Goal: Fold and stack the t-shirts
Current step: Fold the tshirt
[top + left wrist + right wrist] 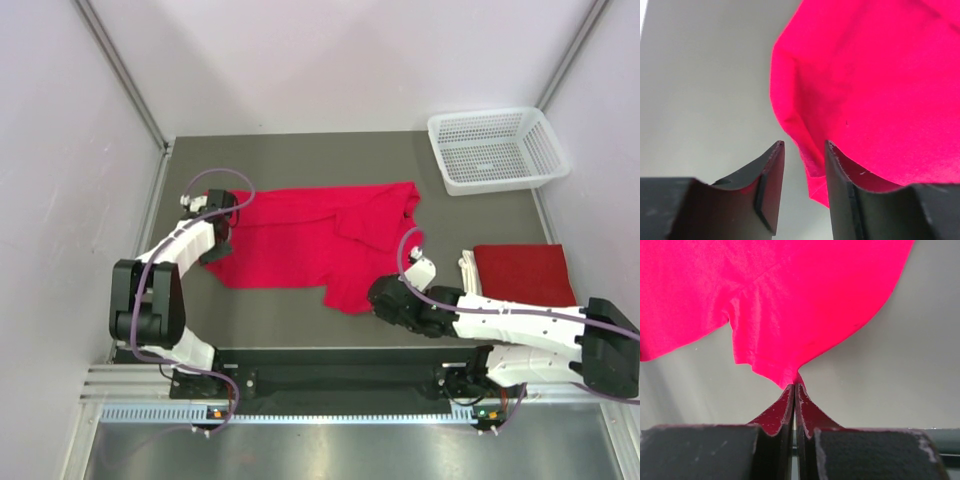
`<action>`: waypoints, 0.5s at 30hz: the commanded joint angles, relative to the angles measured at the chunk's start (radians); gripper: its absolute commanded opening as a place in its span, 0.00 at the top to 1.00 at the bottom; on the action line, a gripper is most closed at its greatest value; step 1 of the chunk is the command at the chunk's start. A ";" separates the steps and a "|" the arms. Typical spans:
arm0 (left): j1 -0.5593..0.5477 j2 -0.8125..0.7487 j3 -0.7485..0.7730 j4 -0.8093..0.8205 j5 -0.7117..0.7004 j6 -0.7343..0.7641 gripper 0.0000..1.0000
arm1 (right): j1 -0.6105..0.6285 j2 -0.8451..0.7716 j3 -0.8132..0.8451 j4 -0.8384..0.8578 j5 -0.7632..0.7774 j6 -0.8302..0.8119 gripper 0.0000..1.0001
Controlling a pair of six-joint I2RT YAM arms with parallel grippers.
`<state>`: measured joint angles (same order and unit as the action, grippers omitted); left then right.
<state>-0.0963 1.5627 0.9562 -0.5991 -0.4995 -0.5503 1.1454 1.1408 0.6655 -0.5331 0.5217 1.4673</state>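
Red t-shirt (300, 240) corner pinched between right fingers (781, 414), left fingers (769, 175) spread astride its opposite edge

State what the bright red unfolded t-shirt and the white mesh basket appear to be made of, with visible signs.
The bright red unfolded t-shirt: seemingly soft matte cloth; it creases and drapes. The white mesh basket: likely rigid plastic; regular holes.

Bare table (300, 160) runs open behind the spread t-shirt (310, 245) as far as the white mesh basket (495, 148), which fills the far right corner. In front of the shirt a free strip lies between the left arm (150, 290) and right arm (510, 320). The gap between the shirt and the folded t-shirt (522, 272) looks narrow, crossed by the right arm's cable (400, 260). The left wall (60, 200) and right wall (610, 150) hem both flanks.
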 commanded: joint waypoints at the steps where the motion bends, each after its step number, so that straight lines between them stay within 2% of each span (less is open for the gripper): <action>1: 0.010 -0.030 0.079 -0.076 -0.050 0.019 0.57 | 0.010 -0.036 -0.001 -0.010 0.029 0.004 1.00; 5: 0.056 -0.026 0.145 -0.149 -0.031 -0.005 0.58 | 0.010 -0.047 -0.001 -0.011 0.029 -0.001 1.00; 8: 0.089 -0.061 0.132 -0.154 0.004 -0.034 0.58 | 0.011 -0.055 -0.003 -0.013 0.029 -0.001 1.00; 9: 0.163 -0.097 0.116 -0.121 0.075 -0.037 0.58 | 0.010 -0.055 -0.004 -0.015 0.031 -0.002 1.00; 12: 0.294 -0.173 0.044 -0.065 0.214 -0.053 0.61 | 0.010 -0.070 -0.010 -0.018 0.035 -0.004 1.00; 13: 0.314 -0.190 0.008 -0.033 0.287 -0.060 0.62 | 0.011 -0.075 -0.012 -0.022 0.040 -0.002 1.00; 15: 0.334 -0.234 -0.025 0.001 0.326 -0.069 0.62 | 0.010 -0.085 -0.018 -0.025 0.041 0.001 1.00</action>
<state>0.2028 1.4128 0.9825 -0.6617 -0.3244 -0.5873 1.1454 1.0889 0.6594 -0.5476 0.5251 1.4670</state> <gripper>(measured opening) 0.379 0.004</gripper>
